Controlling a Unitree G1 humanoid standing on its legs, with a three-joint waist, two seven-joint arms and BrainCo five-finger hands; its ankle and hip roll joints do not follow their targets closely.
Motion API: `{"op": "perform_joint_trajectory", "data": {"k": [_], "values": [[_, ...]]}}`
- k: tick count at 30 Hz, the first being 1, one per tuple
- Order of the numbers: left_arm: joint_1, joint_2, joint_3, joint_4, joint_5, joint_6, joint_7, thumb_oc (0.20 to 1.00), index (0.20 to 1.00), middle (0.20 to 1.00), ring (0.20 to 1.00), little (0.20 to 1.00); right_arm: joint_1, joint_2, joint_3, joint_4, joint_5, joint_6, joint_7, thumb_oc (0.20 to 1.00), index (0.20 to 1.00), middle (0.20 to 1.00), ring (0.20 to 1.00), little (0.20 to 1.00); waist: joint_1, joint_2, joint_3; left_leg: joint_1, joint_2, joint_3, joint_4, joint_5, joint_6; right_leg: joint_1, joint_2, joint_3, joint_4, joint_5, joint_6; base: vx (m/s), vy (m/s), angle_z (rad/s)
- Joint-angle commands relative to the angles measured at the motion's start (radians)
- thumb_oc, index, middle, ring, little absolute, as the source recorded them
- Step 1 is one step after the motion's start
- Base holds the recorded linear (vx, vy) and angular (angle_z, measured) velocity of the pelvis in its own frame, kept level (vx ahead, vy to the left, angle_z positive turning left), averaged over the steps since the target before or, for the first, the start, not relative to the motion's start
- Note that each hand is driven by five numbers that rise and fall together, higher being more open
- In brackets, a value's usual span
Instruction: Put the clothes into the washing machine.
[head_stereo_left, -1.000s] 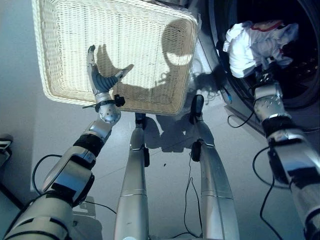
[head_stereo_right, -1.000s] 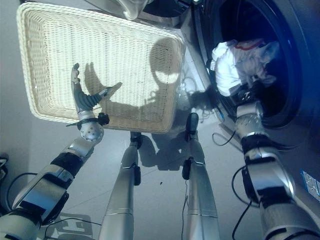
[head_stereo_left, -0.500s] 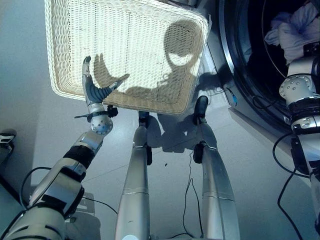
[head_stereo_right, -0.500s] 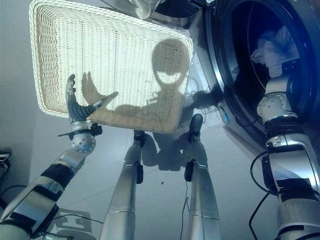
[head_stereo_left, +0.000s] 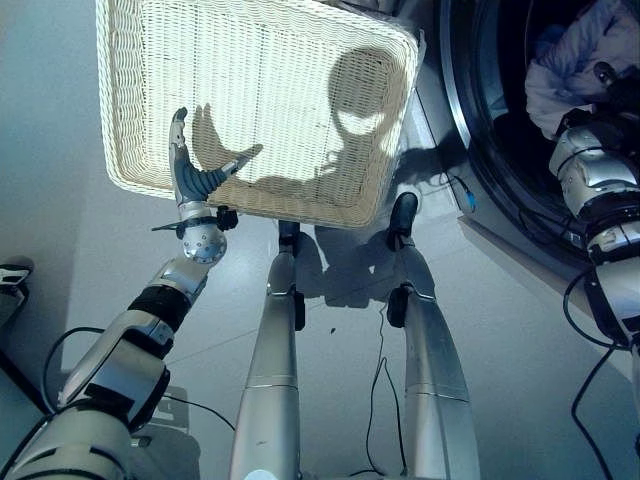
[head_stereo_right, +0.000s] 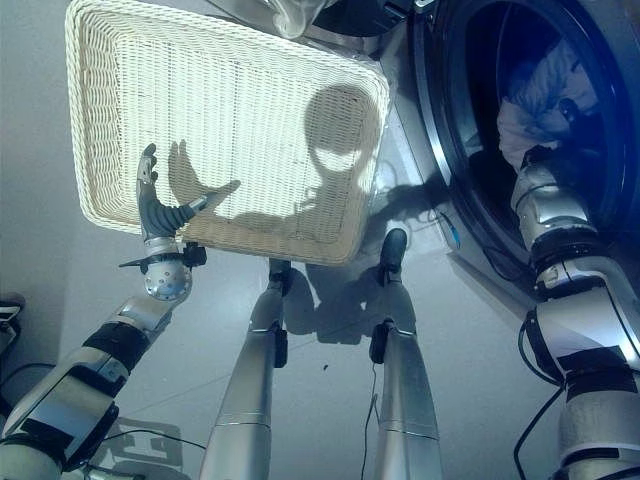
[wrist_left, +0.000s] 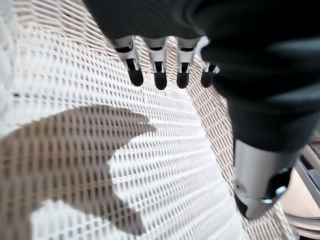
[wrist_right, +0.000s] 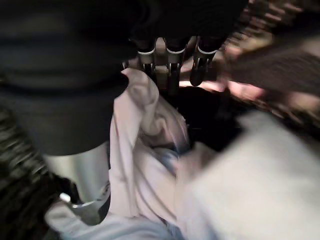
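1. The right hand (head_stereo_right: 560, 100) is inside the washing machine (head_stereo_right: 440, 130), past the door ring and in the dark drum. In its own wrist view, pale clothes (wrist_right: 150, 165) lie under the palm and against the thumb. The fingers (wrist_right: 170, 70) reach roughly straight past the fold, so whether they have any grip on the cloth I cannot tell.
2. The clothes (head_stereo_left: 570, 70) lie directly at that hand, bunched in the drum beyond the wrist, with no clear long axis (a crumpled heap).
3. The left hand (head_stereo_left: 190, 170) is well apart from the clothes, held open with straight fingers over the near edge of the wicker basket (head_stereo_left: 130, 90), holding nothing.
4. The right hand is far nearer, so in my judgement any release or push deeper falls to it.
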Motion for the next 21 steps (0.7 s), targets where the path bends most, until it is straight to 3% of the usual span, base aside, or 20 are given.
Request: {"op": "perform_joint_trajectory", "data": {"k": [1,5,11,21], "values": [[-0.015,0.006,0.026,-0.008,-0.002,-0.031,0.011,1.0,1.0,1.0,1.0,1.0,-0.054,-0.128,0.093,-0.076,-0.172,0.052,-0.11,1.0,1.0,1.0,1.0,1.0,0.013,0.023,-0.017,0.015,-0.132,0.039,-0.027,-0.006,0.111,0.033,0.098,-0.096,0.054,-0.062,0.082,0.0,0.0,0.0],[-0.018,-0.002,0.031,-0.008,0.006,-0.036,0.019,1.0,1.0,1.0,1.0,1.0,-0.016,-0.119,0.093,-0.136,-0.316,0.084,-0.157,1.0,1.0,1.0,1.0,1.0,0.007,0.027,-0.017,0.006,-0.132,0.048,-0.025,-0.01,0.112,0.023,0.097,-0.095,0.057,-0.067,0.085,0.0,0.0,0.0],[-0.015,-0.012,0.046,-0.017,0.033,-0.032,0.047,1.0,1.0,1.0,1.0,1.0,0.084,-0.111,0.064,-0.254,-0.526,0.053,-0.227,1.0,1.0,1.0,1.0,1.0,-0.01,0.023,-0.017,-0.01,-0.131,0.053,-0.023,-0.019,0.115,0.006,0.101,-0.09,0.057,-0.073,0.089,0.0,0.0,0.0],[-0.004,-0.024,0.079,-0.029,0.065,-0.025,0.059,1.0,1.0,1.0,1.0,1.0,0.242,-0.086,-0.013,-0.41,-0.632,0.051,-0.222,1.0,1.0,1.0,1.0,1.0,-0.032,0.012,-0.017,-0.015,-0.126,0.066,-0.021,-0.023,0.113,0.0,0.107,-0.083,0.057,-0.078,0.091,0.0,0.0,0.0]]}}
